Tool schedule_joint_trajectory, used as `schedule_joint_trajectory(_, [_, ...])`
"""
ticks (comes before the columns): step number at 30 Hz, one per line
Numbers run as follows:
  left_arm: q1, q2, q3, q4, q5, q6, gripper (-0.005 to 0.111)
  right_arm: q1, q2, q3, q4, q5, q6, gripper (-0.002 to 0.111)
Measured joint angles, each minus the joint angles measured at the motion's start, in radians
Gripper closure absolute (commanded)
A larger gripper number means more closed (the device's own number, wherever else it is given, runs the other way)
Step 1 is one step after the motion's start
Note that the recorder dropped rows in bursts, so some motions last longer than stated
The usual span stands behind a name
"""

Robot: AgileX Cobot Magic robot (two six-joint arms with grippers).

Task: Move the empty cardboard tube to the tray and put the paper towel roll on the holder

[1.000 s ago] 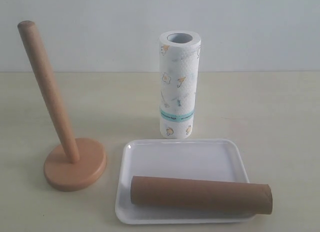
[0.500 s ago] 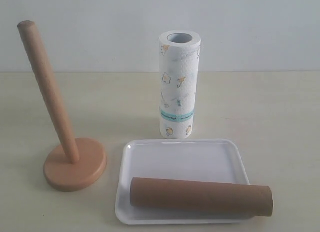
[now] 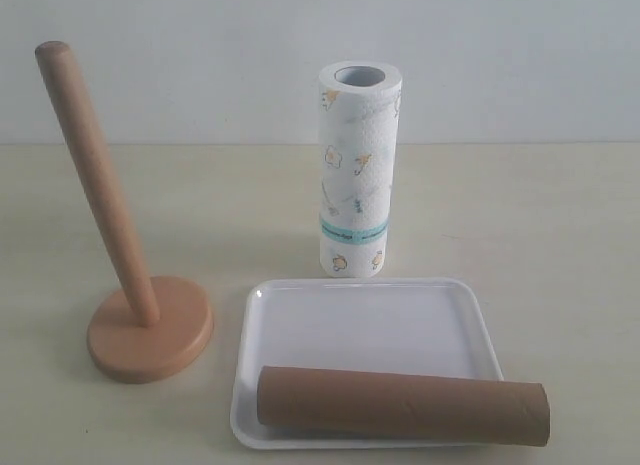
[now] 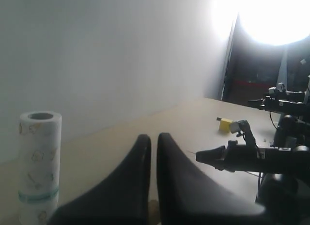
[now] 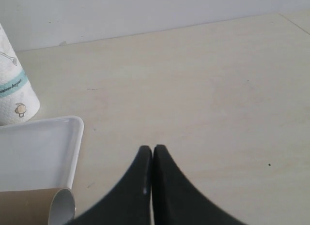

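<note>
Tube [image 3: 403,407] rolled nearer, left fingers [image 4: 133,186], right fingers [image 5: 135,191] closed

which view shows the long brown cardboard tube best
The exterior view: the whole long brown cardboard tube lies across the flat white plastic tray, one end past the rim. The right wrist view catches only one open end; the left wrist view shows only a small bit of it.

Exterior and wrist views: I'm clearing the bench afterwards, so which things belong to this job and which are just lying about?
Job: long brown cardboard tube; flat white plastic tray; white printed paper towel roll; light wooden holder with dowel post.
Lying about: small yellow block, seen only in the left wrist view.
</note>
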State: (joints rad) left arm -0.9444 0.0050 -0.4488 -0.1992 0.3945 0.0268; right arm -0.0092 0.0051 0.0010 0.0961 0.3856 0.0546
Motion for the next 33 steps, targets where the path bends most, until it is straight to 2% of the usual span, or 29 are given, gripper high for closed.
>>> schedule_joint_trajectory(13, [0.000,0.000,0.000,0.023,0.019,0.013,0.103,0.000,0.000,0.000,0.000,0.000,0.000,0.108])
schedule_joint_trajectory(19, [-0.002,0.000,0.025,0.115,-0.070,0.034,0.103,0.000,0.000,0.000,0.000,0.000,0.000,0.108])
schedule_joint_trajectory(21, [0.015,0.002,0.050,0.135,-0.102,0.036,0.103,0.000,0.000,0.000,0.000,0.000,0.000,0.108])
schedule_joint_trajectory(25, [0.139,0.000,0.129,0.148,-0.185,0.032,0.103,0.000,0.000,0.000,0.004,0.000,0.000,0.108])
schedule_joint_trajectory(33, [0.477,-0.002,0.287,0.154,-0.276,-0.027,0.103,0.000,0.000,0.000,0.004,0.000,0.000,0.108])
